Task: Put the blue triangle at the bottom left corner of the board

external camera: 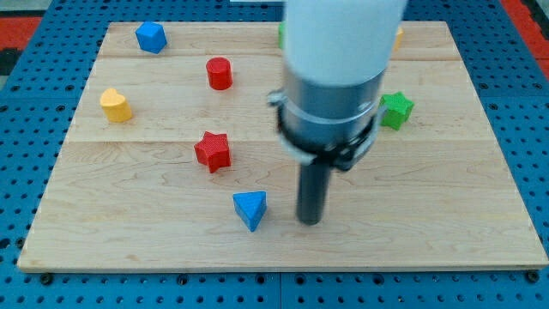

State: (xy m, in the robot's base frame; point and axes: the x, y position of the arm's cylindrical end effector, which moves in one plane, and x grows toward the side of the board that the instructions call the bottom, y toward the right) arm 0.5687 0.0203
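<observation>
Lab bench: wooden board (480, 232) on blue pegboard (26, 94).

Blue blocks: two (250, 209) (151, 37). Red blocks: two (213, 151) (220, 73). Yellow blocks: two (115, 105) (398, 35). Green blocks: two (395, 110) (281, 34).

On the counter (533, 163) lies the board (129, 236). Near its front edge the blue triangle (250, 209) sits just left of my tip (310, 221), a small gap between them. The red star (213, 151) lies farther back and left of the triangle, the red cylinder (220, 73) behind that. The yellow block (115, 105) is at the left, the blue block (151, 37) at the far left corner, and the green star (395, 110) to the right.
</observation>
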